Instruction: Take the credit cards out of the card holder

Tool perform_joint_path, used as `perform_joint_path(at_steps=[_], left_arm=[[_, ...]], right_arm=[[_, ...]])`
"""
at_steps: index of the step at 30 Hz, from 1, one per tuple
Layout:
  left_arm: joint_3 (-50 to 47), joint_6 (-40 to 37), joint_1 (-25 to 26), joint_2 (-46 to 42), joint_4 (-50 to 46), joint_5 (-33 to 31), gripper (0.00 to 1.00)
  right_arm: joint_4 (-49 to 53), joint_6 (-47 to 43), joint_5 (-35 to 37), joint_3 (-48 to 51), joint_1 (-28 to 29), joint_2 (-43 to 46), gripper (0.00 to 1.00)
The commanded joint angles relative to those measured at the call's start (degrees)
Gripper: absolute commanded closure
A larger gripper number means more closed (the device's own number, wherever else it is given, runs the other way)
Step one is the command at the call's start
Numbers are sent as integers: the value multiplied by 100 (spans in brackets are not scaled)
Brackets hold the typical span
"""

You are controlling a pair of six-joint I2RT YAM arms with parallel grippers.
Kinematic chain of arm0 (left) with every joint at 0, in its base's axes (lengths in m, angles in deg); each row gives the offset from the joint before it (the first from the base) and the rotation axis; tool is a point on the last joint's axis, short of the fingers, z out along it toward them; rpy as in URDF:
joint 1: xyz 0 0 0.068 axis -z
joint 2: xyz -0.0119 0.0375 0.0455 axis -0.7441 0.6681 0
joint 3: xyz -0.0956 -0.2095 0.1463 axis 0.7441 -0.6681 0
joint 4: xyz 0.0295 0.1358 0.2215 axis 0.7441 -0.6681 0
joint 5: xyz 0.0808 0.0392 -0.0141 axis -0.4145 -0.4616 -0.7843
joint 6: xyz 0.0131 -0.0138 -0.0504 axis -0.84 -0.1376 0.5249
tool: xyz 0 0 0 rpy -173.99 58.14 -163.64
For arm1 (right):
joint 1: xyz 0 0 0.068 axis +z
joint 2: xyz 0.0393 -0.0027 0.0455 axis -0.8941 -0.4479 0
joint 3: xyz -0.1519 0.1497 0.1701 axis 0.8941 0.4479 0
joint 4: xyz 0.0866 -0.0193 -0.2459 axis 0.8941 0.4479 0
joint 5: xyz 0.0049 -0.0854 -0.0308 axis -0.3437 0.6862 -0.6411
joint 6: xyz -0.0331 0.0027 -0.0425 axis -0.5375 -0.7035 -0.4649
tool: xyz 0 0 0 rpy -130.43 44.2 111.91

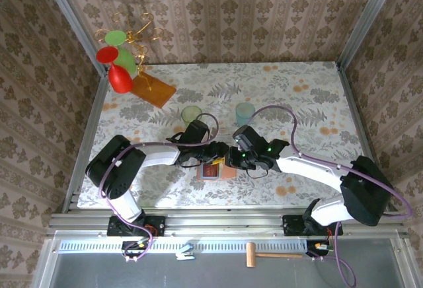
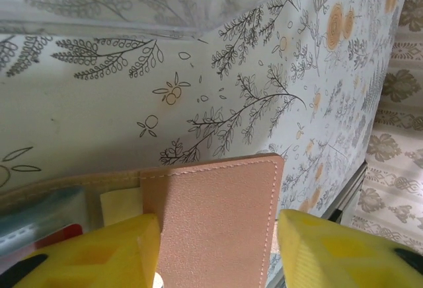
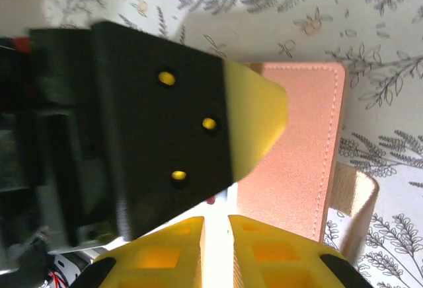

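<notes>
Bright, even light from above fills the top view. Around the card holder (image 1: 213, 170) the arms lay only soft, pale shadows on the table (image 1: 297, 90), and nothing glares. In the left wrist view the holder's stitching is crisp. The left gripper (image 2: 218, 225) flanking it is soft and out of focus, and the clear plastic far above it smears. In the right wrist view a white glare burns out between the fingers (image 3: 277, 255) of the right gripper (image 3: 216, 218) below the holder, and the black body left of it is blurred.
</notes>
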Motion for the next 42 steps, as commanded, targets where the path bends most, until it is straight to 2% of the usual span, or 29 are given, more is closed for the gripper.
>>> perform_joint_path(at_steps=[1,11,13,14,23,27,30,33,37,42], left_arm=[[75,-43,38,-335,-68,-91,44],[54,-327,-152,-1023,-728,-446,26],[35,-415,-226,-1207,-929,-534,1],[46,-472,-253,-1297,-1080,-601,0],[-18,-1001,-490,-2149,-2465,-1379,0],[-116,-1259,-577,-2378,-2817,-1465,0],[-295,-1347,-682,-2494,-2798,-1377,0],[-687,-1167,-875,-2545,-2236,-965,0],[-1214,-810,-1054,-2506,-1210,-399,14],[-1434,-627,-1063,-2208,-722,-146,38]], right_arm=[[-90,190,-65,191,12,-139,84],[-103,181,142,305,7,-273,84],[-111,185,183,312,6,-311,84],[-119,189,198,313,6,-324,84],[-155,125,295,209,-43,-534,84],[-154,102,295,124,-89,-655,84],[-151,51,295,39,-124,-736,84],[-162,14,288,-30,-158,-815,84],[-317,39,114,-39,-261,-917,84],[-434,62,45,1,-329,-962,84]])
